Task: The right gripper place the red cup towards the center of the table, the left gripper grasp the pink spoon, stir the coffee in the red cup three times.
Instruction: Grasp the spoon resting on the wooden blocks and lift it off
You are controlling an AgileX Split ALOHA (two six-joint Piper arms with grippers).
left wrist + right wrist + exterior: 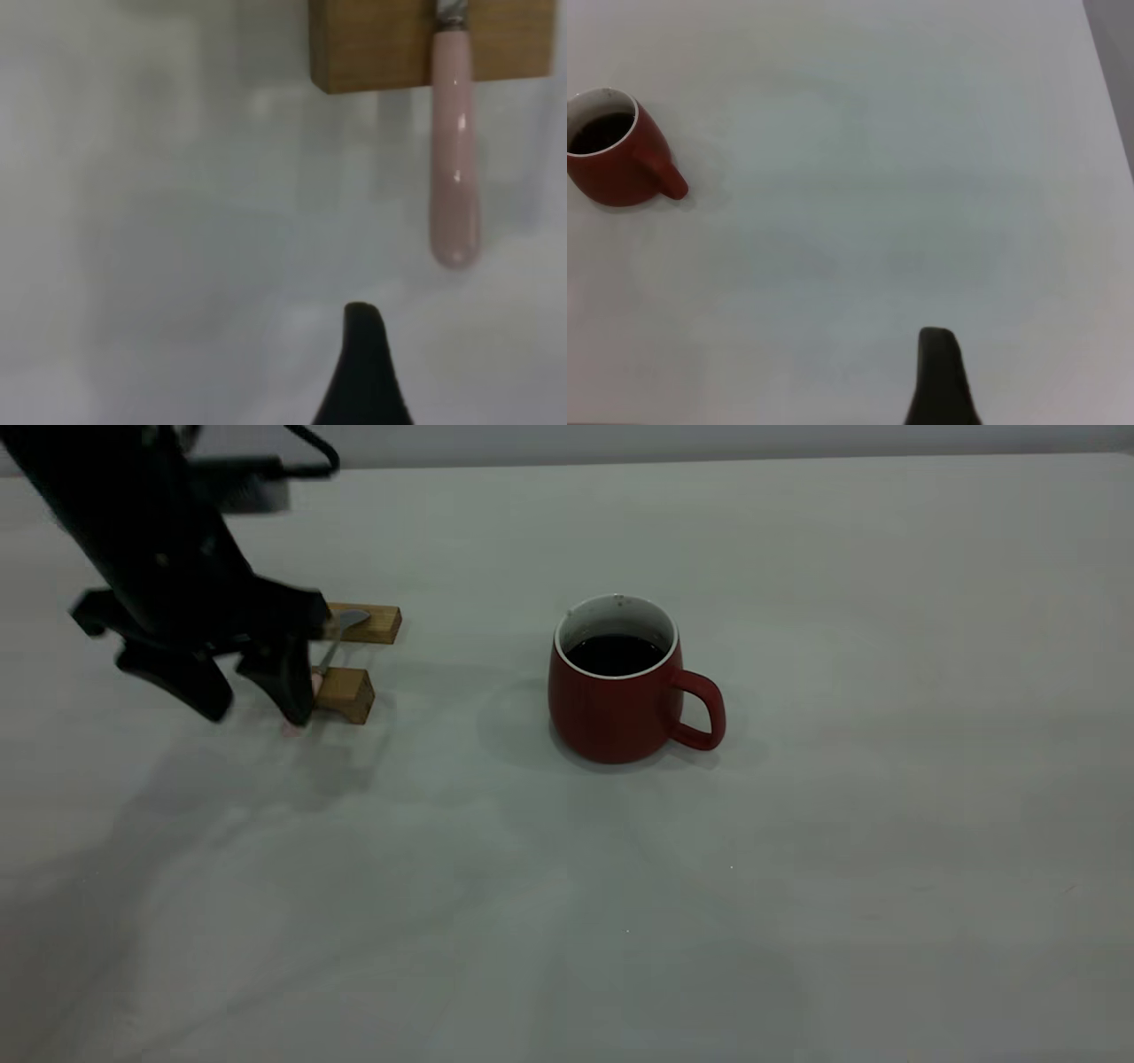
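the red cup (620,691) is standing upright near the middle of the table (797,868), its handle pointing toward the right side of the exterior view, with nothing touching it. the coffee (615,654) is sitting dark and flat inside it, a little below the white rim. well apart from the cup, toward the left side of the exterior view, two wooden blocks are lying side by side: the farther block (365,623) and the nearer block (345,693). the pink spoon (335,646) is lying across both of them, its grey bowl resting on the farther block and its thin neck running down to the nearer one. in the left wrist view the pale pink handle (454,168) is sticking out past the edge of a block (381,44) and hanging clear above the table. the left gripper (252,691) is hovering just beside the blocks, over the handle end of the spoon, with its two black fingers spread apart and closing on nothing; one finger (282,682) is standing right against the nearer block in the exterior view, though it is not clear whether they are touching. the right gripper (943,376) is showing only one dark fingertip in its own wrist view, far from the cup, and whether it is released or clenched cannot be told.
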